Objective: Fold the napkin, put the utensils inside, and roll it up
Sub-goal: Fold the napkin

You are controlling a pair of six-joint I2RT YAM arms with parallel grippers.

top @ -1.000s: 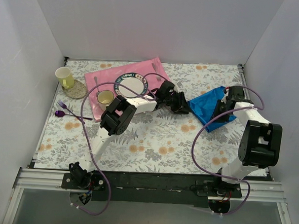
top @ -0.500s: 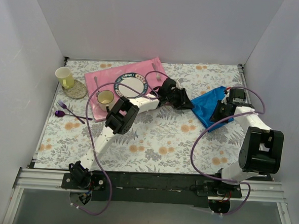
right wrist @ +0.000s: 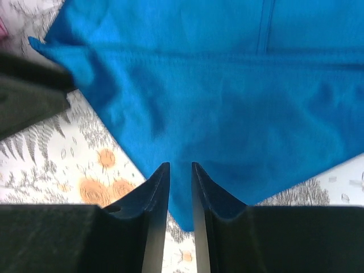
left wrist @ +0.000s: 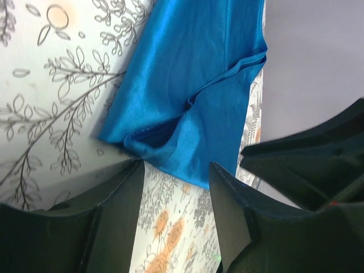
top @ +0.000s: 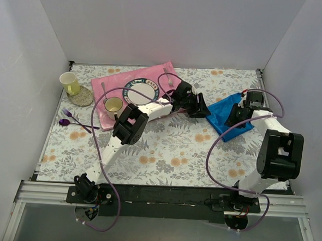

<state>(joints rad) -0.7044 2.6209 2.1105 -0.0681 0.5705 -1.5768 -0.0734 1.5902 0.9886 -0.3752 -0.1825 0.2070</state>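
- Now the left claw (left wrist: 175, 168) stands moderately wide, its fingers (left wrist: 114, 216) on either side of the napkin's (left wrist: 193, 85) folded lower edge, not pinching it.
- Right claw (right wrist: 180, 166) is narrow. The napkin's point lies in the slit between its fingers, and the jaws show no pinch on it.
- Napkin lies rumpled and partly folded on the table (top: 170, 148), right of centre in the top view, between the two claws.
- Pink mat (top: 164, 71) with a plate (top: 141, 91) sits to its upper left.
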